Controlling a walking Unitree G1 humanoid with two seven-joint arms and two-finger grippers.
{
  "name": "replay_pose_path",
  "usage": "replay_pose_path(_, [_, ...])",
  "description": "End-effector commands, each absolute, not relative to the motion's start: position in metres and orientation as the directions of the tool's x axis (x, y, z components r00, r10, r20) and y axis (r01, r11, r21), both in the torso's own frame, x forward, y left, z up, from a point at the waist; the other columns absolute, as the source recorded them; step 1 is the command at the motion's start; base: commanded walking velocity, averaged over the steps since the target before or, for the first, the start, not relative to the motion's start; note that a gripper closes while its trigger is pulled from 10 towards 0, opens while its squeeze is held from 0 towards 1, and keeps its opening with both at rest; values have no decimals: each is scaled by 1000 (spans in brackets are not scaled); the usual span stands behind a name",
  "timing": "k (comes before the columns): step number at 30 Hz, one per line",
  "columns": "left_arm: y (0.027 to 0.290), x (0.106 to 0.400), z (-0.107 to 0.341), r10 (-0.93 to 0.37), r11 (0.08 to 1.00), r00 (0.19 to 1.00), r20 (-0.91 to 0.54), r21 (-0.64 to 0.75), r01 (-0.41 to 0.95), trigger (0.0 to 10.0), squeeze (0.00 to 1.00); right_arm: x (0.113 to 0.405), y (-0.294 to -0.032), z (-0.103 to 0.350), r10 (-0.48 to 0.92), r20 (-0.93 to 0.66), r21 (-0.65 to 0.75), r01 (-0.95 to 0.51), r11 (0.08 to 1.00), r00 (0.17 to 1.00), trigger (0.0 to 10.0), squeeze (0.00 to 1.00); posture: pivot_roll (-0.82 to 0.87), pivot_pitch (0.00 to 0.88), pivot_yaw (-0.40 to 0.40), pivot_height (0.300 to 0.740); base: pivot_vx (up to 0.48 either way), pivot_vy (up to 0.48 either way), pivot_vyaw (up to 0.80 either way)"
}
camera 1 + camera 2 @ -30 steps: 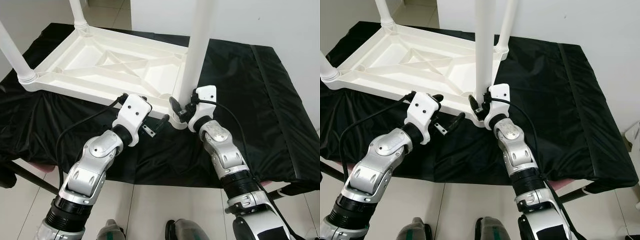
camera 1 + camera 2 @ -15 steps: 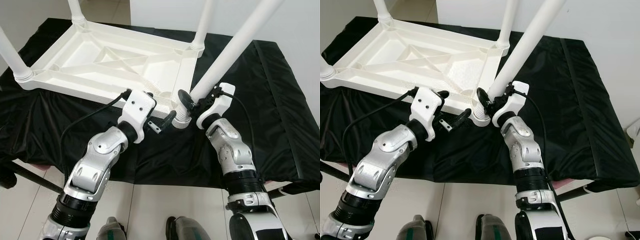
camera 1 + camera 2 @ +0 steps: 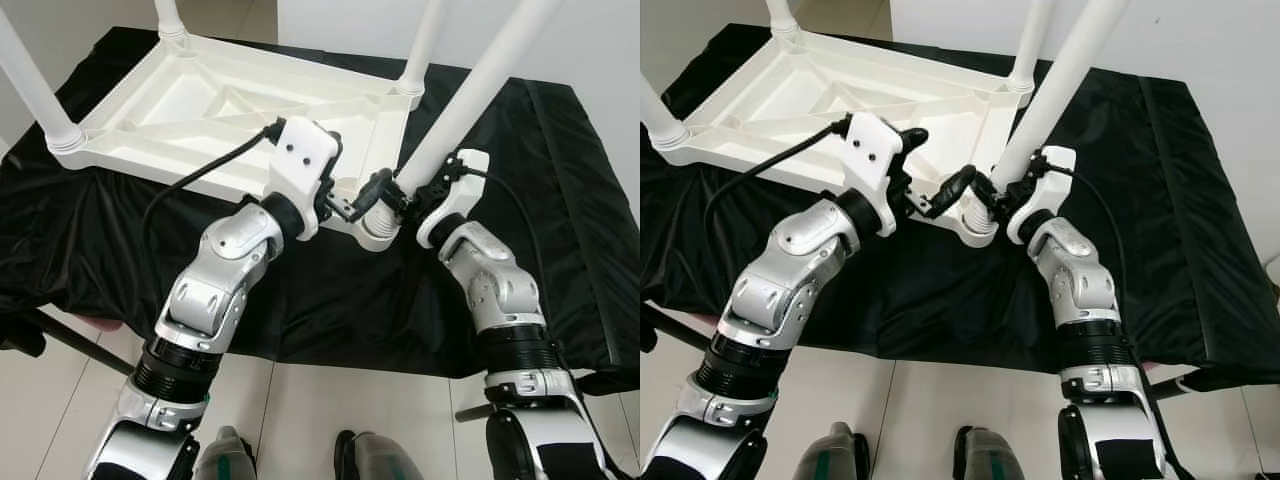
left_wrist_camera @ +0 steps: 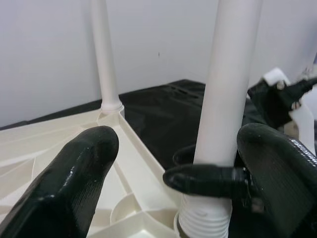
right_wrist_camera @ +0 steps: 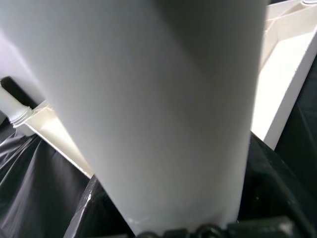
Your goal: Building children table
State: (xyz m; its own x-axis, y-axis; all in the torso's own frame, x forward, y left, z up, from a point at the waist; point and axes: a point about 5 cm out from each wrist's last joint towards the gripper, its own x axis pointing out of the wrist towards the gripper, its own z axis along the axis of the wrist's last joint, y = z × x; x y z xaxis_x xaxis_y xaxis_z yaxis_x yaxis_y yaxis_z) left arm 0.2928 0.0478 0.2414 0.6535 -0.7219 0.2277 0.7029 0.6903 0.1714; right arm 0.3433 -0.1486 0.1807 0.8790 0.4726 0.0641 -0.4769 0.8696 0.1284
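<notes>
- Since a second ago, the left hand [image 3: 372,196] has risen higher by the near right corner of the tabletop, and the fourth leg has gone from upright to leaning away to the right.
- Black cloth-covered table [image 3: 560,200] spans the scene and carries everything else.
- White plastic children's tabletop [image 3: 230,110] lies upside down on the cloth, its ribbed underside facing up.
- Three white tubular plastic legs stand upright in its corners: one at the near left [image 3: 35,85], one at the far left [image 3: 168,15], one at the far right [image 3: 425,45].
- Fourth white tubular leg [image 3: 470,105] has its ribbed foot at the near right corner socket [image 3: 380,225] and tilts up and to the right.
- Right hand [image 3: 1002,195] pinches this tilted leg just above its foot; in the right wrist view the leg [image 5: 163,99] sits directly against that hand.
- Left hand reaches in from the left with its black fingers [image 4: 74,183] spread apart, both still short of the leg, not closed on it.
- Robot's feet [image 3: 370,460] stand on the pale tiled floor [image 3: 330,400] below the table edge.
</notes>
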Motion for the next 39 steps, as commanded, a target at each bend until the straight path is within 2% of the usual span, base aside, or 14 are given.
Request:
replay_pose_path(1, [42,291,245,-778,624,585,229,177,761,10000,1000,342,-149,186,519,68,95,-523,847,852,10000,0,-28,48,-20,740,0,0,0])
replay_pose_path(2, [42,291,245,-778,624,585,229,177,761,10000,1000,342,-149,186,519,68,95,-523,847,852,10000,0,-28,48,-20,740,0,0,0])
replay_pose_path(3, [39,292,254,-801,592,546,248,185,785,10000,0,340,-148,187,597,23,-31,-597,802,802,10000,0,-30,29,-21,740,0,0,0])
replay_pose_path(10, [34,294,267,-827,550,496,266,193,813,10000,0,336,-146,194,692,-25,-118,-689,715,722,10000,0,-30,23,-22,740,0,0,0])
replay_pose_path(12, [30,295,281,-844,509,450,292,175,842,10000,0,335,-146,195,730,-65,-163,-729,665,680,10000,0,-30,11,-24,740,0,0,0])
replay_pose_path(16, [27,295,289,-861,470,408,302,168,867,10000,0,334,-146,195,753,-99,-205,-754,624,650,10000,0,-29,11,-25,740,0,0,0])
replay_pose_path(21, [17,297,294,-903,397,349,251,178,900,10000,0,332,-147,196,785,-138,-259,-787,560,604,10000,0,-35,19,-17,740,0,0,0])
replay_pose_path(28, [10,300,288,-918,377,348,193,144,915,10000,0,331,-148,197,786,-144,-273,-787,553,601,10000,0,-40,24,-10,740,0,0,0])
replay_pose_path(33, [5,306,278,-922,384,377,85,85,920,10000,0,332,-149,197,781,-146,-288,-781,554,608,10000,0,-38,28,-7,740,0,0,0])
replay_pose_path(38, [4,309,277,-919,393,390,54,56,918,10000,0,332,-149,197,783,-148,-292,-783,549,604,10000,0,-38,28,-7,740,0,0,0])
replay_pose_path(39, [3,311,279,-917,398,397,50,24,917,9451,0,332,-149,197,782,-148,-294,-782,549,605,10000,0,-31,29,-12,740,0,0,0])
